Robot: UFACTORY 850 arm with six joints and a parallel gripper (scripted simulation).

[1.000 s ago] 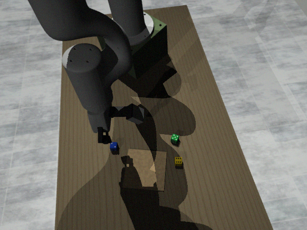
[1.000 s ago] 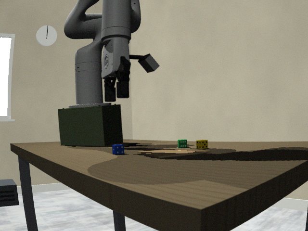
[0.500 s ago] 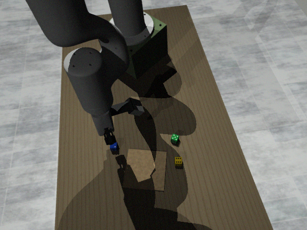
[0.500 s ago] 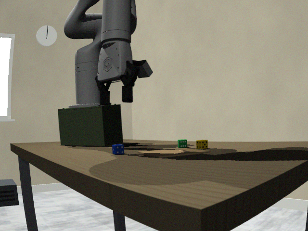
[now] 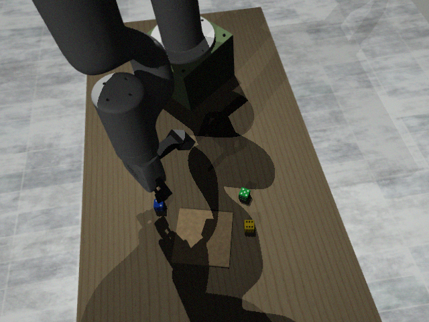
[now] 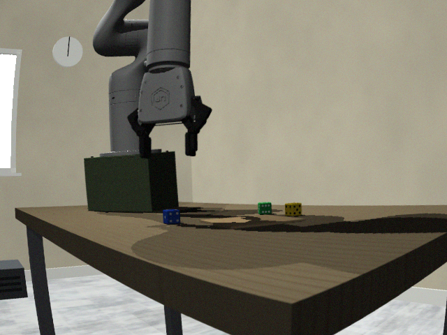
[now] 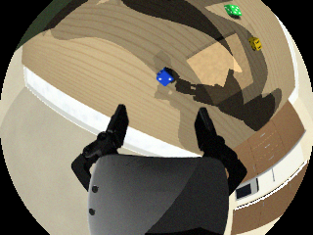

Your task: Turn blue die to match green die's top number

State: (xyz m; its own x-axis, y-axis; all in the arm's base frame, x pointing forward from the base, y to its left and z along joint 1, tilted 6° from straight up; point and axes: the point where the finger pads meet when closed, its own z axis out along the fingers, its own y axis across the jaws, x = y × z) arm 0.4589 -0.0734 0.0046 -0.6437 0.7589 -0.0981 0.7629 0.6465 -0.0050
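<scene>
The blue die [image 5: 159,205] lies flat on the bare wood just left of the tan mat [image 5: 203,236]; it also shows in the side view [image 6: 171,216] and in the wrist view [image 7: 164,77]. The green die [image 5: 244,194] lies beyond the mat's far right corner with five on top. My gripper [image 6: 167,147] hangs open and empty high above the blue die, fingers pointing down; in the overhead view its fingers [image 5: 161,193] overlap the die's far edge. The blue die's top number is too small to read.
A yellow die [image 5: 249,225] lies right of the mat, six on top. The dark green robot base block [image 6: 130,181] stands at the back of the table. The table's left edge runs near the blue die.
</scene>
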